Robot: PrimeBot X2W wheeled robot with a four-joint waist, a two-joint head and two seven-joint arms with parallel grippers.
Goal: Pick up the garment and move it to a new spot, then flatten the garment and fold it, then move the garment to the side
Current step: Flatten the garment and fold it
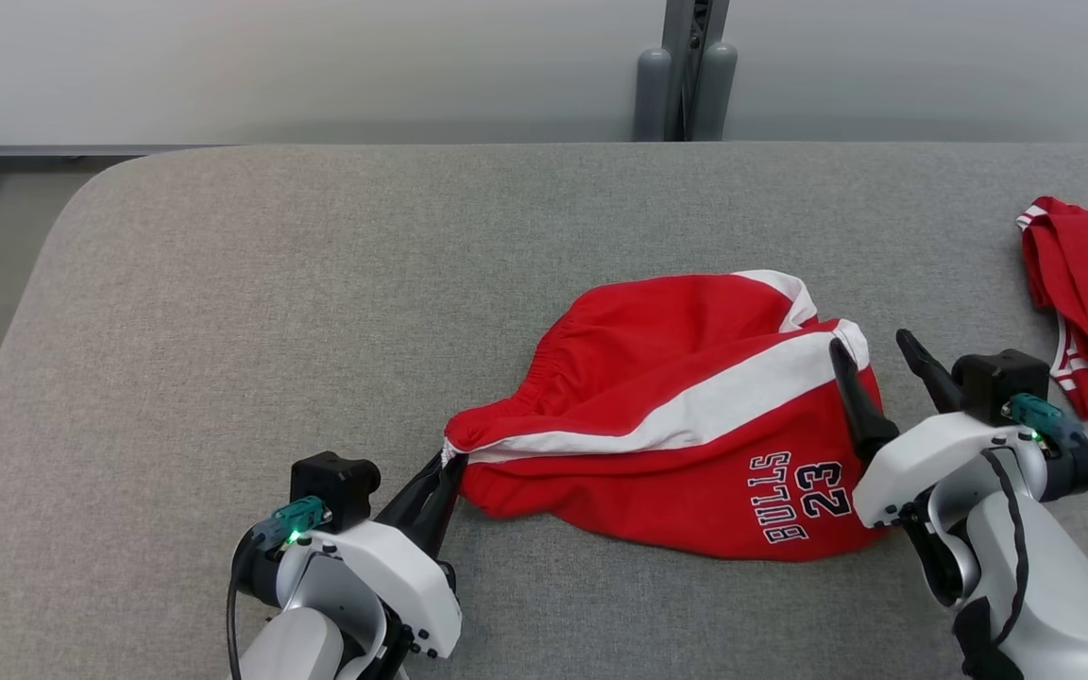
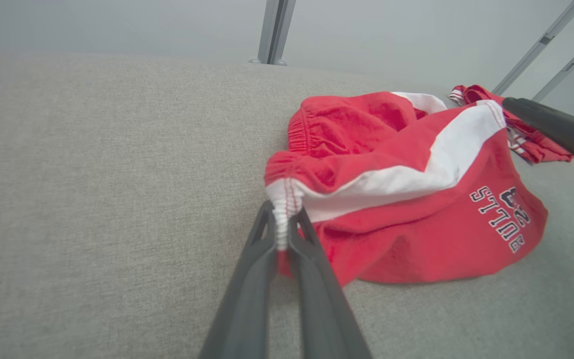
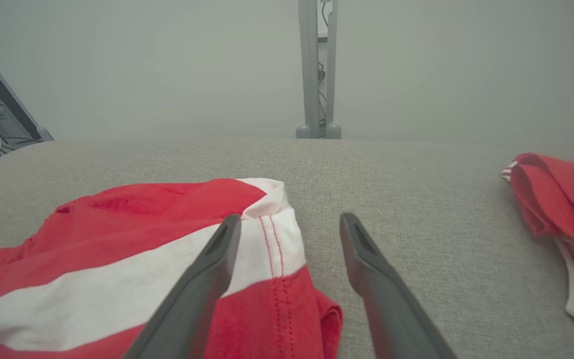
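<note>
Hiding garment corner: left end effector

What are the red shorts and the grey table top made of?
The red shorts with the white stripe look like soft, matte cloth: they crumple and show stitched seams. The grey table top seems covered in woven fabric, judging by its fine speckled weave.

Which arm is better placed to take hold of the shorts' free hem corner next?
Right. The right gripper stands open at the white-striped hem corner of the red Bulls shorts, one finger over the cloth. The left gripper is shut on the waistband end, at the opposite side.
</note>
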